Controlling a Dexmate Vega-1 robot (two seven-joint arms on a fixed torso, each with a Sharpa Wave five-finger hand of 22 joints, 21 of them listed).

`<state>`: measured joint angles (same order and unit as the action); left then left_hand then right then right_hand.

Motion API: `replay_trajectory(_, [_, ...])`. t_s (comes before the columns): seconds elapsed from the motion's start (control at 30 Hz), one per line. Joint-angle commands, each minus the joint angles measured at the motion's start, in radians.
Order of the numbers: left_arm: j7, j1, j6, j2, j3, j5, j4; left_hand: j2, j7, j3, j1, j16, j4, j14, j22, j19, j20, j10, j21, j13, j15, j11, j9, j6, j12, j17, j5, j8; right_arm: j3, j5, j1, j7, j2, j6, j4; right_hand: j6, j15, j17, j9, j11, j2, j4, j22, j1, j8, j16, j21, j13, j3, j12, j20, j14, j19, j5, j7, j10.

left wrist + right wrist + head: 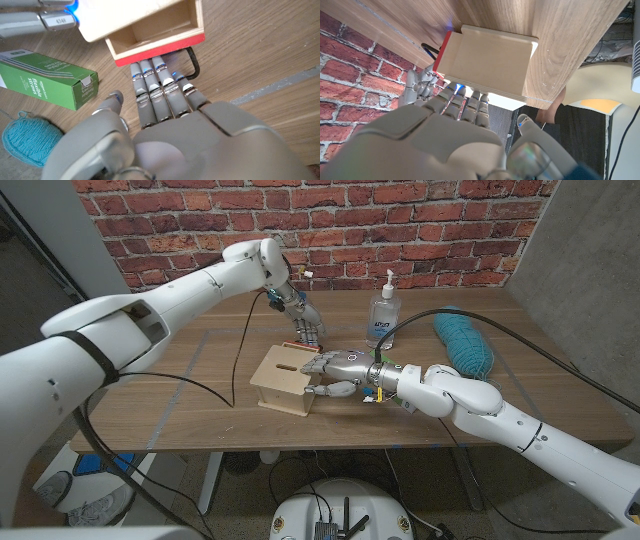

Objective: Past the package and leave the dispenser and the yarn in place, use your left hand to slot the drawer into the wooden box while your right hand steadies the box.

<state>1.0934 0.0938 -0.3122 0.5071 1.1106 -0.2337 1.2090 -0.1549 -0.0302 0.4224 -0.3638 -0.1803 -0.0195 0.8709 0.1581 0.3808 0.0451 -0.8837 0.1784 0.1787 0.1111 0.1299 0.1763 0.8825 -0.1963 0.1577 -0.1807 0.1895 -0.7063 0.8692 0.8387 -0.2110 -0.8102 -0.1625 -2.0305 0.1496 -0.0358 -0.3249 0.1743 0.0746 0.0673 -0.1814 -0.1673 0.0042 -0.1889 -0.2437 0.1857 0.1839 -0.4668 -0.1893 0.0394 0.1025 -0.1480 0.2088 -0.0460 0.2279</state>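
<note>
I found the drawer (150, 37), pale wood with a red front, partly seated in the box (285, 380) on the table (180, 395), long axis running front to back. Left robot hand (305, 325) pressed its front, gripping nothing; right robot hand (335, 370) clasped the box.

Item count on the table: one wooden box (284, 378), one red-fronted drawer (159, 35), one green package (47, 77). One clear pump dispenser (383, 314) and one ball of turquoise yarn (464, 343) are present
</note>
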Motion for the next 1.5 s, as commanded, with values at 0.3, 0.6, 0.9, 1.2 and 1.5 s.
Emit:
replay_trajectory(0.3, [0.044, 0.019, 0.004, -0.018, 0.017, 0.015, -0.040, -0.001, -0.002, 0.018, 0.024, -0.006, 0.003, 0.030, 0.003, 0.023, 0.111, -0.030, 0.006, 0.002, 0.069, 0.003, 0.001, 0.024, -0.005, 0.004, 0.004, 0.009, 0.000, -0.002, -0.002, 0.001, -0.002, 0.001, 0.000, 0.010, -0.073, -0.002, 0.005, -0.003, 0.115, -0.001, 0.000, -0.006, 0.000, 0.000, 0.006, 0.003, -0.009, -0.004, 0.125, 0.007, -0.010, -0.004, -0.002, 0.003])
replay_trajectory(0.6, [0.053, 0.025, 0.019, -0.030, 0.018, 0.027, -0.062, -0.002, -0.001, 0.024, 0.032, -0.006, 0.003, 0.039, 0.003, 0.021, 0.113, -0.041, 0.004, 0.002, 0.069, 0.006, 0.001, 0.029, -0.006, 0.004, 0.004, 0.009, 0.001, -0.002, 0.002, 0.001, -0.002, 0.004, -0.004, 0.009, -0.074, -0.003, 0.005, -0.003, 0.115, -0.001, 0.000, -0.006, 0.000, 0.001, 0.005, 0.004, -0.010, -0.004, 0.125, 0.006, -0.010, -0.004, -0.001, 0.002])
replay_trajectory(0.9, [0.066, 0.026, 0.022, -0.036, 0.021, 0.038, -0.070, -0.003, 0.000, 0.030, 0.038, -0.003, 0.002, 0.041, 0.003, 0.024, 0.114, -0.040, 0.004, 0.003, 0.073, 0.005, 0.002, 0.030, -0.003, 0.004, 0.003, 0.007, 0.002, 0.000, 0.012, -0.002, -0.002, 0.016, -0.015, 0.008, -0.073, -0.003, 0.005, -0.004, 0.115, -0.001, 0.000, -0.006, 0.001, 0.002, 0.005, 0.004, -0.010, -0.003, 0.123, 0.006, -0.010, -0.004, 0.000, 0.000])
replay_trajectory(1.2, [0.073, 0.012, -0.005, -0.014, 0.021, 0.041, -0.024, -0.004, 0.001, 0.037, 0.044, -0.003, 0.002, 0.047, 0.004, 0.021, 0.116, -0.044, 0.002, 0.003, 0.073, 0.008, 0.002, 0.033, -0.002, 0.004, 0.003, 0.006, 0.002, 0.002, 0.013, -0.003, -0.003, 0.017, -0.019, 0.008, -0.072, -0.004, 0.005, -0.004, 0.113, -0.001, 0.000, -0.007, 0.001, 0.003, 0.005, 0.004, -0.009, -0.003, 0.122, 0.004, -0.011, -0.005, 0.000, -0.001])
replay_trajectory(1.5, [0.082, 0.007, -0.028, 0.006, 0.024, 0.037, 0.014, -0.006, 0.002, 0.046, 0.052, -0.003, 0.003, 0.055, 0.004, 0.021, 0.115, -0.059, 0.002, 0.003, 0.078, 0.009, 0.002, 0.040, -0.004, 0.004, 0.003, 0.007, 0.002, -0.004, 0.011, -0.004, -0.003, 0.012, -0.016, 0.007, -0.072, -0.004, 0.005, -0.005, 0.113, -0.001, 0.001, -0.007, 0.001, 0.003, 0.005, 0.004, -0.009, -0.003, 0.122, 0.003, -0.011, -0.005, 0.001, -0.002])
